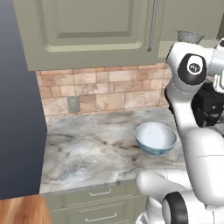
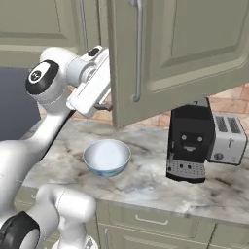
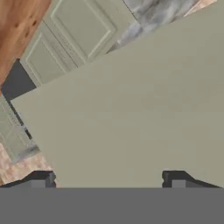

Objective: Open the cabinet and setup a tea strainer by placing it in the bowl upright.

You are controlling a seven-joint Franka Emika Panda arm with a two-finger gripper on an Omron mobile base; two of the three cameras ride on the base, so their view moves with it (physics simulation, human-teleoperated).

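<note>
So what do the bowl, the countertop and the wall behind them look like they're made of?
The bowl looks like glazed ceramic: a smooth white inside and a pale blue patterned outside. The countertop looks like polished marble or a similar stone, pale grey with darker veins. The wall reads as matte stone or ceramic tile, tan and pinkish rectangles with visible grout lines.
</note>
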